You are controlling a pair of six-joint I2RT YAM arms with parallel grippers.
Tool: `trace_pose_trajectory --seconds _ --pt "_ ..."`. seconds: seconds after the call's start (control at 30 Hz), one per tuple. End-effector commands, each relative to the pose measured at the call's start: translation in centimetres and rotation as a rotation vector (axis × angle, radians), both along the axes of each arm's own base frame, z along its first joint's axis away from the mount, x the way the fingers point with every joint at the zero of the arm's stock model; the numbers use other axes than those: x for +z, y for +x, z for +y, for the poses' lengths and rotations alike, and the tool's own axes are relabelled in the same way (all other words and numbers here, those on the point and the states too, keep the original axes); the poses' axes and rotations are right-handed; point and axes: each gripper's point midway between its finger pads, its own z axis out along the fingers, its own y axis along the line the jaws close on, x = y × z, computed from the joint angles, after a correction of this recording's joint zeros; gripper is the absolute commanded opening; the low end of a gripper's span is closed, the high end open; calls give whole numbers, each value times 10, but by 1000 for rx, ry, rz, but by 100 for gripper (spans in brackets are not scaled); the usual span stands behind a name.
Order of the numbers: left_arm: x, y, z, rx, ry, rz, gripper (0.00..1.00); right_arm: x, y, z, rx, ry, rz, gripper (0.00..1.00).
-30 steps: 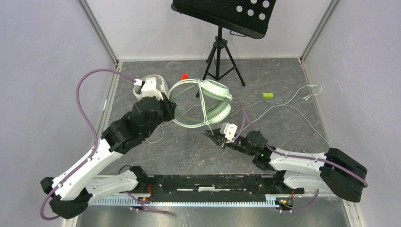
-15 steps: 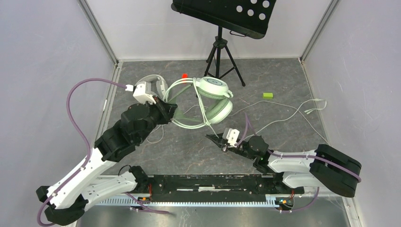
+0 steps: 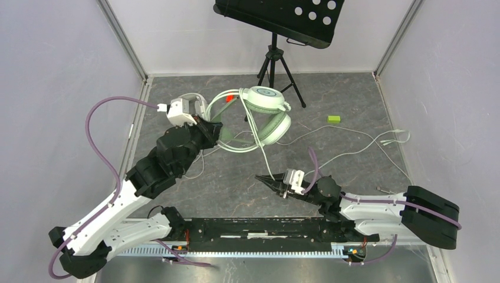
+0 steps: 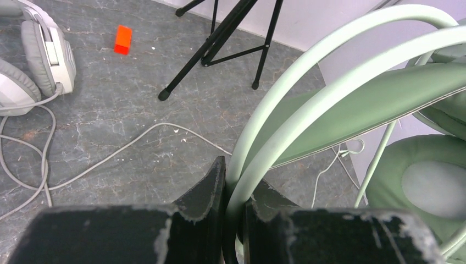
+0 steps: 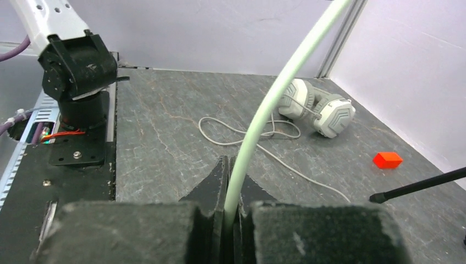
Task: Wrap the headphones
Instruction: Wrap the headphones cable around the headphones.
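Above mid-table, your left gripper clamps the band of the pale mint-green round-cushioned headphones; your right gripper pinches their thin pale cable. Winding looks underway: next, loop it round the band.

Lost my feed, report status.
Left hand shut on mint headband. Right hand shut on its cable. White headset aside; tripod close behind.

Nothing legible from where I stand. One marking is a grey chevron pattern on the white-grey headset earcup, and it carries no letters or numbers.
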Motion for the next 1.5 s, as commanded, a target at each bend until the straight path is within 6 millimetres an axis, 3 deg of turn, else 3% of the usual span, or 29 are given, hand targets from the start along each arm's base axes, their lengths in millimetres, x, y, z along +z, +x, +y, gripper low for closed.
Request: trace_pose_trajectory --seconds 0.0,0.27,0.47,0.67,0.87,1.03,1.2,1.33,1.47 --pt "54 8 -4 30 -195 -123 7 0 -3 3 -4 -12 -23 0" --pt "48 4 -9 -3 -194 -91 8 -17 17 3 -106 -74 -29 1" --pt "63 -20 -23 -146 -276 -76 9 -34 34 -10 -224 -115 -28 8" --pt "61 -47 -34 -284 -292 1 9 -30 38 -16 -253 -108 -63 16" --pt "57 -67 -39 -380 -297 34 9 -29 35 -22 -255 -83 -77 12" --pt "54 -89 -55 -546 -251 61 9 -28 39 -28 -273 -88 -92 13" --pt "35 -108 -69 -695 -165 113 8 -19 46 -36 -295 -69 -98 15" --pt "16 -115 -69 -753 -69 149 7 -12 53 -45 -319 -41 -98 15" --pt "9 -124 -72 -834 6 156 7 -5 60 -53 -347 -19 -102 20"
